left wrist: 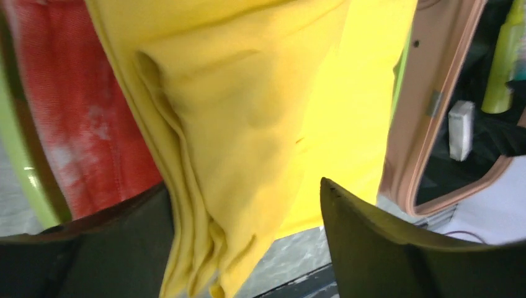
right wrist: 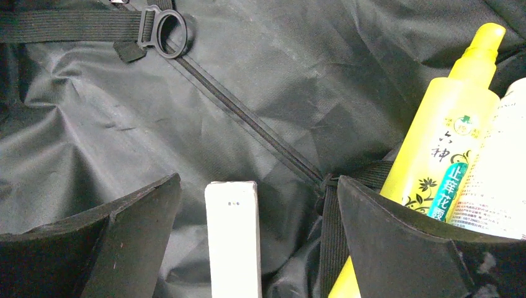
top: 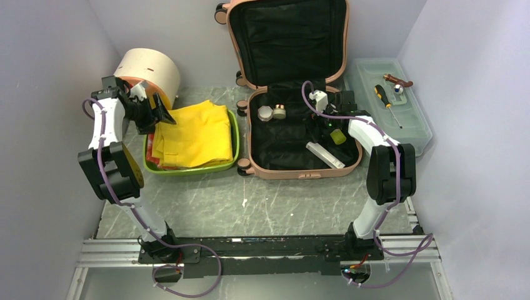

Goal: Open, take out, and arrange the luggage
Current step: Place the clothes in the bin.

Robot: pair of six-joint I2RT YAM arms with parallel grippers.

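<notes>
Pink luggage (top: pixel 275 173) beneath right gripper (right wrist: pixel 259 192)

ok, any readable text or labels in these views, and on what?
"六神": on the yellow spray bottle, right wrist view.
"止痒花": lower on the same label, with the rest hidden.
Print on the white bottle: too small to read.
Mark on the white box: too small to read.
Other views: none.

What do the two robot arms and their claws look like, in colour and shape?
The left arm and the right arm are built the same: white tubular links joined by bulky black joint housings. A purple cable runs along each arm. The left claw and the right claw each have two dark, matte, wedge-shaped fingers.
</notes>
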